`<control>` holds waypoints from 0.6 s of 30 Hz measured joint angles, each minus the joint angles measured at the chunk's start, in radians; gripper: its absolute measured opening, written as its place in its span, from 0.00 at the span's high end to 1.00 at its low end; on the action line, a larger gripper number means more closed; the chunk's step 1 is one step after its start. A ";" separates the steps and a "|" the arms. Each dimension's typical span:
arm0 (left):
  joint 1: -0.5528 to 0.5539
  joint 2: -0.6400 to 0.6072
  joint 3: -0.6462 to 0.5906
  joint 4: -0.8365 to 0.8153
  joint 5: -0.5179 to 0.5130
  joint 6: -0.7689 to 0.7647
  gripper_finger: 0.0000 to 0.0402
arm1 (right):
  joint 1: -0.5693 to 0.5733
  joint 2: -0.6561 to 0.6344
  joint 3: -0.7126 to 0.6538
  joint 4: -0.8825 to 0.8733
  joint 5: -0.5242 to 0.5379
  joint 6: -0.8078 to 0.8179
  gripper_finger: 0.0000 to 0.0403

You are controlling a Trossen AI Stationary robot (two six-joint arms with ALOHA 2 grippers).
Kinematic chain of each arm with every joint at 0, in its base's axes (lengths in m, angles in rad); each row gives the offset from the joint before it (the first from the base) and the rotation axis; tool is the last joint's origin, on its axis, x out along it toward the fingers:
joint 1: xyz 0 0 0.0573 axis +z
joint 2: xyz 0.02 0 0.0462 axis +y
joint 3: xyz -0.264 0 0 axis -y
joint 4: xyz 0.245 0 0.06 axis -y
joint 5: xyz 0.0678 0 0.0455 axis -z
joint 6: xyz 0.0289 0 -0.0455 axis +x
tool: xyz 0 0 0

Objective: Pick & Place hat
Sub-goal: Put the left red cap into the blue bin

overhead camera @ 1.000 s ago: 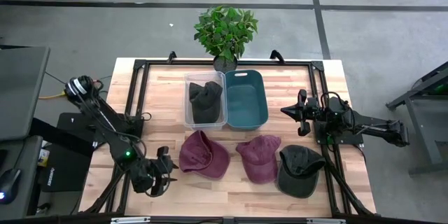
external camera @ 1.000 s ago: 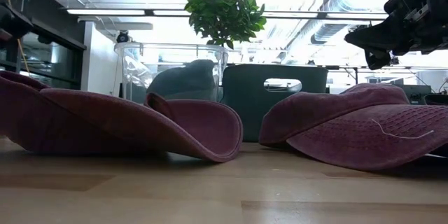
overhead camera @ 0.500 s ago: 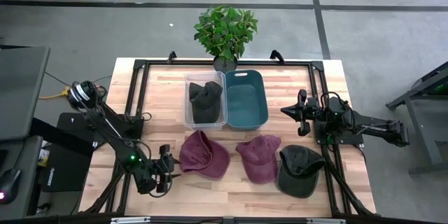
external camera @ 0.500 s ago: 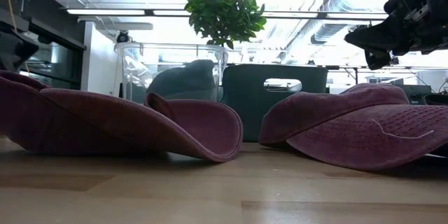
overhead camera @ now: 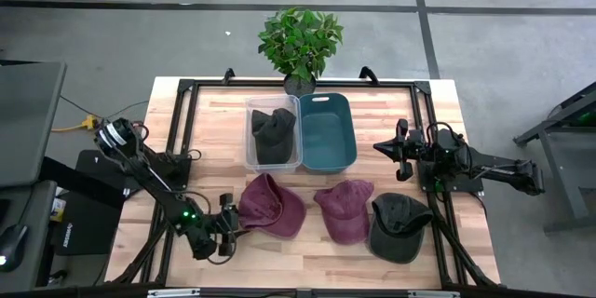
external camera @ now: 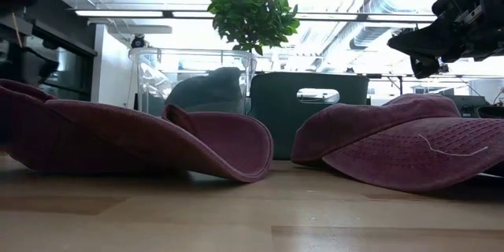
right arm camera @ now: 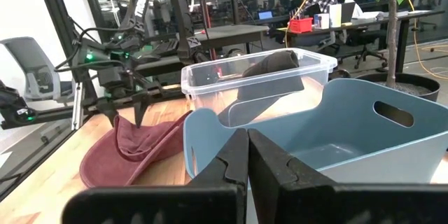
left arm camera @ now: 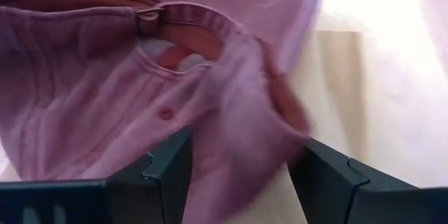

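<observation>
Three hats lie along the table's near half: a maroon hat (overhead camera: 270, 207) on the left, a second maroon hat (overhead camera: 345, 209) in the middle, and a dark hat (overhead camera: 400, 226) on the right. My left gripper (overhead camera: 228, 221) is open at the left maroon hat's left edge. In the left wrist view the hat (left arm camera: 140, 77) fills the picture, and its fabric reaches in between the open gripper (left arm camera: 241, 154). My right gripper (overhead camera: 402, 149) is shut and waits above the table's right side, next to the teal bin. My left gripper stands open astride the maroon hat's left edge (left arm camera: 238, 133), by the back strap opening, coming low from the table's left. The cloth lies between the fingers (left arm camera: 168, 175). I cannot tell whether they touch it. The hat rests on the table.
A clear bin (overhead camera: 273, 133) holding a dark hat and a teal bin (overhead camera: 326, 130) stand side by side at the table's middle. A potted plant (overhead camera: 300, 42) stands at the far edge. Bare wood lies along the near edge in front of the hats.
My left gripper has moved toward the table's right, closing on the left maroon hat until its fingers reach the hat's left edge. The hats and my right arm have kept still.
</observation>
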 joint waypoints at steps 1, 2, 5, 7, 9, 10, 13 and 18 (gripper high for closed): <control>0.010 0.005 0.000 0.003 0.000 0.000 0.49 | 0.000 0.000 0.000 0.000 0.000 0.000 1.00; 0.020 0.011 0.000 0.005 0.000 0.000 0.49 | 0.000 0.000 0.000 0.000 0.000 0.000 1.00; 0.051 0.030 0.000 0.018 0.009 0.000 0.49 | 0.000 0.000 0.000 0.000 0.000 0.000 1.00; 0.070 0.037 0.000 0.032 0.022 0.000 0.49 | 0.000 0.000 0.000 0.001 0.000 0.000 1.00; 0.082 0.039 0.000 0.033 0.040 0.000 0.49 | 0.000 0.000 0.000 0.001 0.000 0.000 1.00; 0.086 0.039 0.000 0.033 0.048 0.000 0.49 | 0.000 0.000 0.000 0.001 0.000 0.000 1.00; 0.095 0.039 0.000 0.033 0.066 0.000 0.49 | 0.000 0.000 0.000 0.001 0.000 0.000 1.00; 0.093 0.039 0.000 0.033 0.066 0.006 0.49 | 0.000 0.000 0.000 0.001 0.000 0.000 1.00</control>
